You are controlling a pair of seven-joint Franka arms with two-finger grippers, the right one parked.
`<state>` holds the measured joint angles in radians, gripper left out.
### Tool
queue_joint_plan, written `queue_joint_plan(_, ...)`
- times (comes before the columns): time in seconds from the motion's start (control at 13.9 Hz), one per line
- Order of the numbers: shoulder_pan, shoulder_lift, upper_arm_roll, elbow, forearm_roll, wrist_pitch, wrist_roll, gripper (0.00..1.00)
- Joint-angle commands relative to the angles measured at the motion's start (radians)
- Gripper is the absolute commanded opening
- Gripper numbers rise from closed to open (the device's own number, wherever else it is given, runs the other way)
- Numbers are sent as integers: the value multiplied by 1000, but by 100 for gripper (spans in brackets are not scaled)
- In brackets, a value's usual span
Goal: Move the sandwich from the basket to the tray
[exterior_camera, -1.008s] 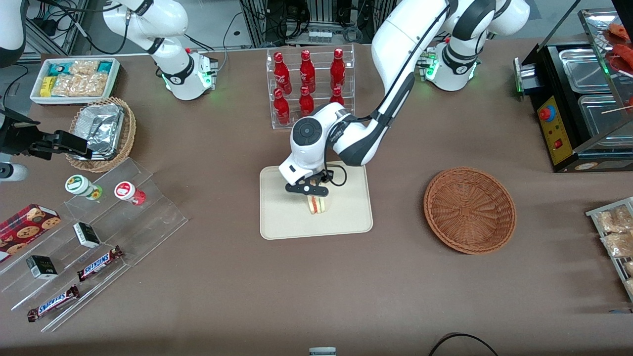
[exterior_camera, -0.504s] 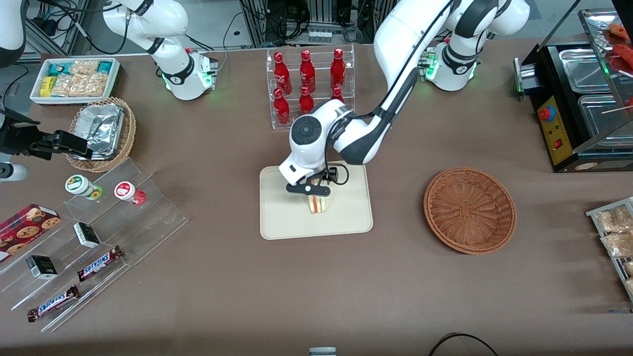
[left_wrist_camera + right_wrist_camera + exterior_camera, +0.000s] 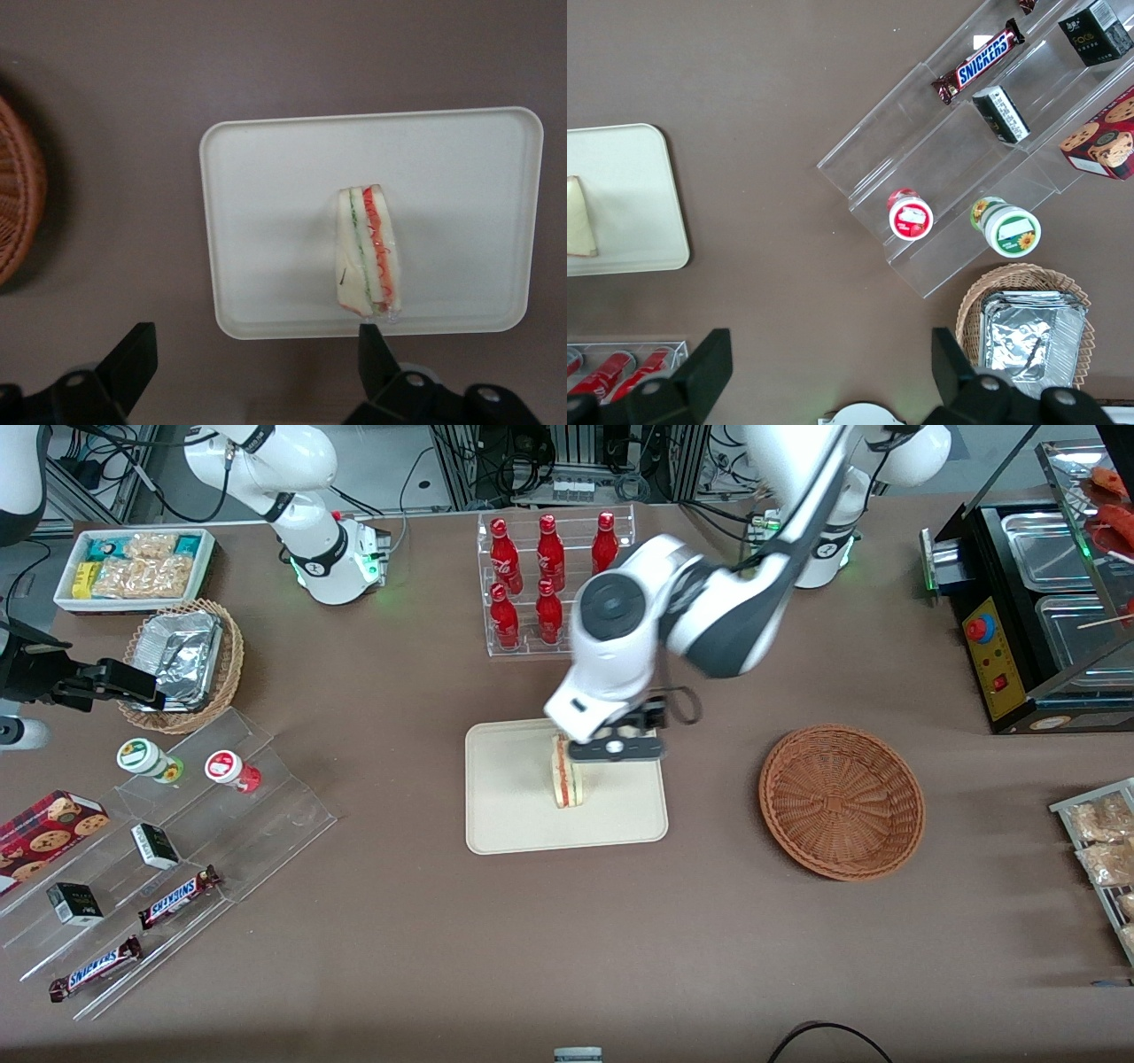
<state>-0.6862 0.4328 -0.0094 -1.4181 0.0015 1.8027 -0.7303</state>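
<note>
On tray [image 3: 266, 177], seemingly upright sandwich [image 3: 368, 252], pincer [image 3: 252, 367] above.

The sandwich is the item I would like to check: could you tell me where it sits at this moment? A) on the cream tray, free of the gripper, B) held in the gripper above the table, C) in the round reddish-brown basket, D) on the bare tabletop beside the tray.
A: the sandwich stands on the tray, the open gripper hangs above it holding nothing, and the basket is empty.
</note>
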Motion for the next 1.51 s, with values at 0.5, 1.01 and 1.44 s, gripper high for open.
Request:
queue_joint_plan(0.5,325,-344,-3,-246,8,-117,352,100)
queue_joint_plan(1.01,497,-538,-1,-435,8,-105,592,100)
queue_joint_plan(1.44,519,-528,63,-365,2,-125,676,100)
